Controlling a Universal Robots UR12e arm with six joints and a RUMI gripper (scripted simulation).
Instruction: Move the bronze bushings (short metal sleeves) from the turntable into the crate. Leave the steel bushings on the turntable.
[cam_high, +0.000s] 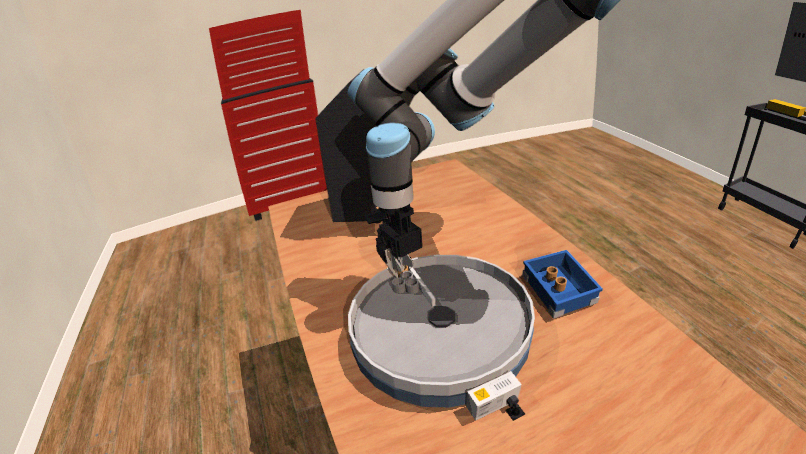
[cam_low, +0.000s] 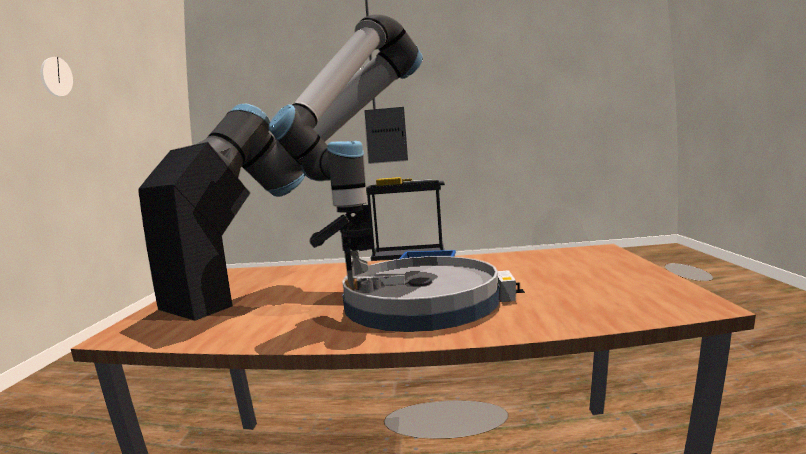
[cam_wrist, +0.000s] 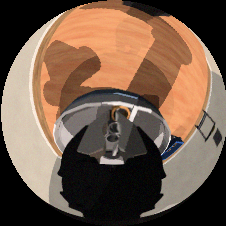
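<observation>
The grey turntable (cam_high: 441, 327) stands mid-table. My gripper (cam_high: 401, 263) is low over its back-left part, fingers nearly together. In the wrist view the fingertips (cam_wrist: 116, 120) pinch the near rim of a bronze bushing (cam_wrist: 120, 111) that stands on the turntable. Two steel bushings (cam_high: 404, 285) stand just in front of the gripper, in its shadow. The blue crate (cam_high: 561, 283) sits on the table to the right of the turntable and holds two bronze bushings (cam_high: 555, 278). From the exterior view the gripper (cam_low: 350, 276) reaches down behind the turntable's rim.
A dark hub (cam_high: 441, 315) sits at the turntable's centre with a thin bar running to the back left. A white control box (cam_high: 491, 394) stands at the turntable's front. The arm's black base (cam_low: 186, 231) is at the back left. A red cabinet (cam_high: 267, 107) stands behind the table.
</observation>
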